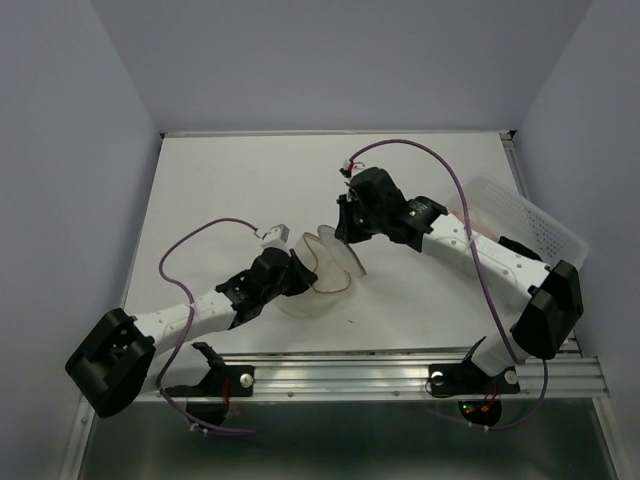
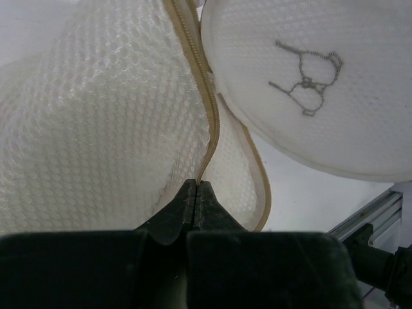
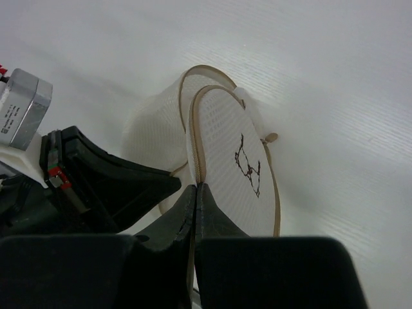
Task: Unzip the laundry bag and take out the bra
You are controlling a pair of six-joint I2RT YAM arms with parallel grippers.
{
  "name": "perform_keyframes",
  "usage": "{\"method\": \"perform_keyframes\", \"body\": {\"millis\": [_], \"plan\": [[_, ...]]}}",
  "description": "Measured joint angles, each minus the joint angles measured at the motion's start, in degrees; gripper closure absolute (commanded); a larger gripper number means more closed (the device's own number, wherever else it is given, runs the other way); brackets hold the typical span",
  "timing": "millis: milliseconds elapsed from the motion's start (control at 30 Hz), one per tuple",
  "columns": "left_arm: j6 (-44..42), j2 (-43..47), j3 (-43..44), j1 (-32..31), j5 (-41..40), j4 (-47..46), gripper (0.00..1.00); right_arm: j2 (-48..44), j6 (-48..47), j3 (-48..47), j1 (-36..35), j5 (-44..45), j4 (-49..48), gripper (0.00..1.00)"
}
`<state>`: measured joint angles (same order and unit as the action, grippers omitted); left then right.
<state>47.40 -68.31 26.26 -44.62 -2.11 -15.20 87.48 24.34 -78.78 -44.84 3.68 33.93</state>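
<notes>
Mesh on the laundry bag [image 2: 96,129] looks light and floppy to me (snag-prone too); my left gripper [image 2: 196,187] and right gripper [image 3: 195,188] both pinch its zipper edge [image 2: 210,109].

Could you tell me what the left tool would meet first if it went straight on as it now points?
The laundry bag: the left tool is shut on its zipper edge, so straight on it would likely push into the mesh at once.

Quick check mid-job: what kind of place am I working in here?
Probably a lab robot cell, not a laundry room: bare white table, plain walls boxing it in, and an aluminium mounting rail at the near edge.
</notes>
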Motion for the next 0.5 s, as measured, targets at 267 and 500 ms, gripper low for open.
{"method": "perform_keyframes", "body": {"millis": [267,500], "plan": [[6.64,10.1,-7.56,0.0,-5.75,-2.36,0.96,0.57,3.02,2.56,-2.43,-9.7,-6.78,0.99],[10.21,12.17,-12.44,0.0,-7.48,-3.85,0.84,4.11,4.79,2.97,-6.43,-12.92,-11.61,0.96]]}}
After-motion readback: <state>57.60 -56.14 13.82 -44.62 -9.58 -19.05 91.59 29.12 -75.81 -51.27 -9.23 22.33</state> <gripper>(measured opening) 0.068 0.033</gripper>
